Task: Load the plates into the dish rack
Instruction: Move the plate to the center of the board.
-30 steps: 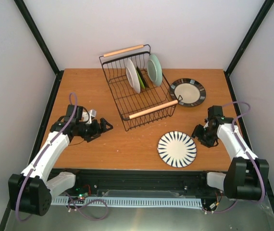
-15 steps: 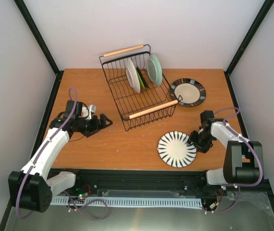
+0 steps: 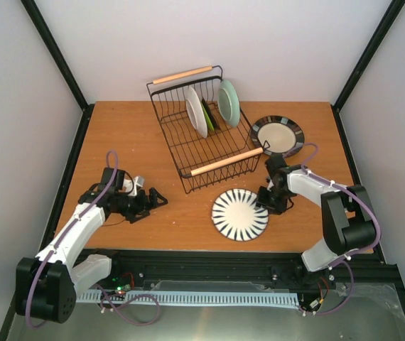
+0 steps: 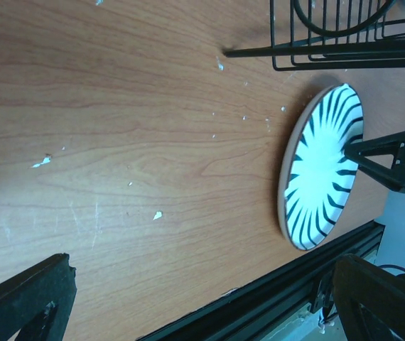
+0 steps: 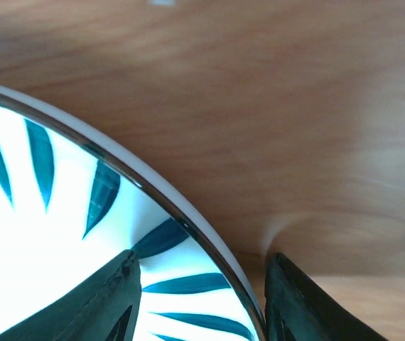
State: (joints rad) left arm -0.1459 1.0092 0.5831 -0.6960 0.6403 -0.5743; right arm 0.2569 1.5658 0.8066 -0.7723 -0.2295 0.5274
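Straddling the rim of the round white ceramic plate with black radial stripes (image 5: 46, 213), the right gripper (image 5: 202, 284) has one black finger (image 5: 121, 302) over the plate's painted face and the other (image 5: 298, 305) outside the rim, over bare wood. Its jaws stand partly apart, with the rim running between them. They are not pinched on it, and from the wrist view I cannot tell whether either finger touches the glaze. The plate lies flat, face up. It has a glossy white centre and dark tapering strokes that fan out to a thin dark line at the edge.

It sits on the orange-brown wooden table (image 3: 138, 142) near the front edge, just in front of the rectangular black wire dish rack (image 3: 209, 153) and its nearer light wooden rod handle (image 3: 225, 162). Several plates stand on edge at the far end of the rack. One is a pale plate seen from its plain side (image 3: 195, 111), another a mint green plate (image 3: 229, 103), and a lime green sliver (image 3: 208, 114) shows between them. A black-rimmed cream plate (image 3: 278, 136) lies flat just right of the rack.

Well to the left, the left gripper (image 3: 158, 197) hangs low over the wood, jaws spread wide and holding nothing, pointing towards the striped plate.
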